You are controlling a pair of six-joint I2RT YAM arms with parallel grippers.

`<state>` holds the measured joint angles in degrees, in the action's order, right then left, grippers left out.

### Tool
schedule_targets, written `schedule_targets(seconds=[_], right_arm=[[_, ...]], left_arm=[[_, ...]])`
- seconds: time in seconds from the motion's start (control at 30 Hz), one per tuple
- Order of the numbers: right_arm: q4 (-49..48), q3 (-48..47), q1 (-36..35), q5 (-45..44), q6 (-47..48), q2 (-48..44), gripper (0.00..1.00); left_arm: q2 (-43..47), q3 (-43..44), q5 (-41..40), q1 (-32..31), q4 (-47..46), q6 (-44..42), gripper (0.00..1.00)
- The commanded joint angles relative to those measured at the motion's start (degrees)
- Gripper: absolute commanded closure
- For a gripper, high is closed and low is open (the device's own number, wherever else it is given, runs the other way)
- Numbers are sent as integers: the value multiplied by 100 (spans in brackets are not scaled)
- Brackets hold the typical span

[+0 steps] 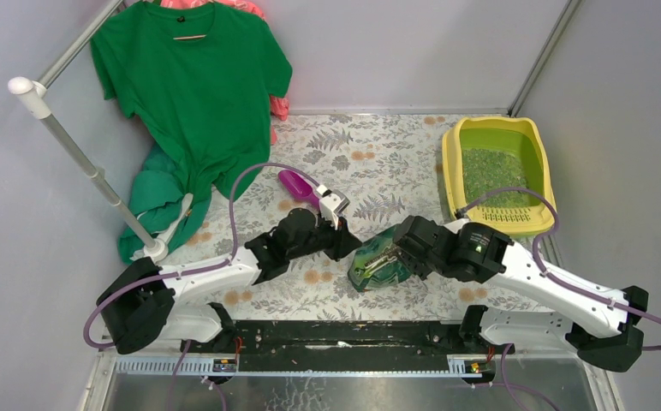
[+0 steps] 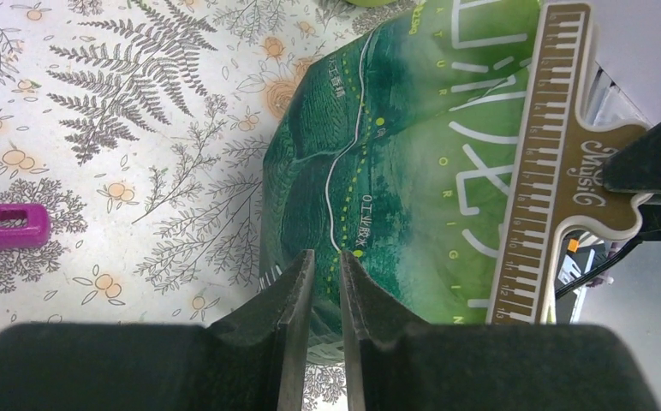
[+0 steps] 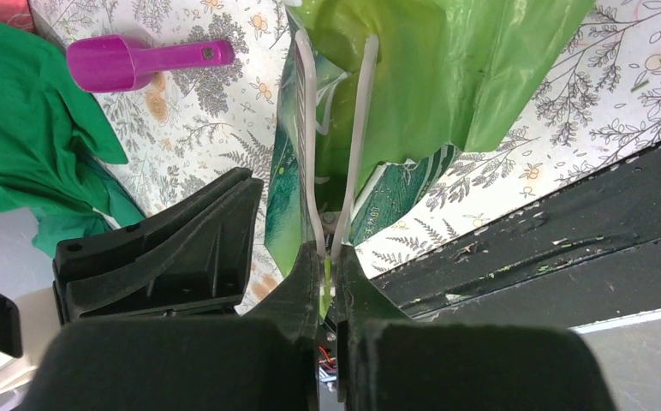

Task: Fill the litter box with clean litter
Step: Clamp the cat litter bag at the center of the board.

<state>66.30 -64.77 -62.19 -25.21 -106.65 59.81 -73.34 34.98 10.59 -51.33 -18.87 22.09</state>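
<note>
Right hand [image 3: 327,253] pinches green bag's clip; scoop [image 3: 130,62] beyond.

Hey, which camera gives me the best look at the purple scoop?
The right wrist view: the purple scoop lies whole on the floral cloth, bowl and handle unobstructed. The top external view shows it small, its handle end hidden behind the left arm. The left wrist view catches only its handle end at the frame's edge.

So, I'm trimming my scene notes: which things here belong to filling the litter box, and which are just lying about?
For the job: litter box, litter, green bag, bag clip, purple scoop.
Lying about: green shirt, pink garment, white pole.
</note>
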Motion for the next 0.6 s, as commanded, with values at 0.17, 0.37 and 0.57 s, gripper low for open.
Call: schedule_targets(seconds=[0.17, 0.37, 0.57], right_arm=[[348, 583, 41, -28, -469, -655, 100], [79, 817, 41, -71, -469, -664, 100], [-18, 851, 49, -102, -400, -673, 100]], left_arm=[[9, 227, 209, -144, -547, -184, 76], [-155, 264, 280, -209, -585, -248, 77], [-280, 281, 420, -342, -669, -324, 77]])
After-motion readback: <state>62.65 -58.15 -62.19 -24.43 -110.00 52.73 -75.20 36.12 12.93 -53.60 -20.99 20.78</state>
